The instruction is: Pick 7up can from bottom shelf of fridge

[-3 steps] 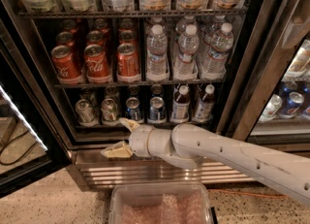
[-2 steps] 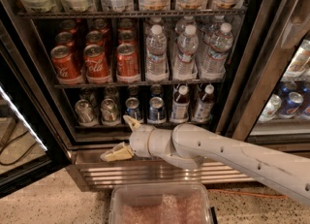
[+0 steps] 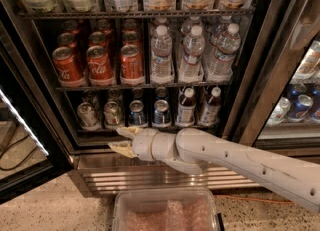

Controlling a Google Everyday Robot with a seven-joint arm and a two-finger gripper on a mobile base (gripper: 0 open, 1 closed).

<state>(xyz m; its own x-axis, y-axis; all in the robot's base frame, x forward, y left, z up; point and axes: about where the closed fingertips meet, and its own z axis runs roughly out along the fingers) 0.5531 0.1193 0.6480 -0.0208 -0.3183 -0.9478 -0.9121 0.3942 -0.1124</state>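
Standing at the left end of the bottom shelf (image 3: 95,128) in the fridge (image 3: 150,173), the 7up can (image 3: 88,115) is untouched; the gripper (image 3: 121,140) hangs by the shelf's front edge, jaws apart, empty, barely shifted since earlier

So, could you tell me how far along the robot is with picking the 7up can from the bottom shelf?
Done: the fridge is open and the pincer sits at the front edge of the bottom shelf. In hand: the pincer, open and empty, is just below the 7up can, not touching it. Left: move in around the can, close, and lift it out.
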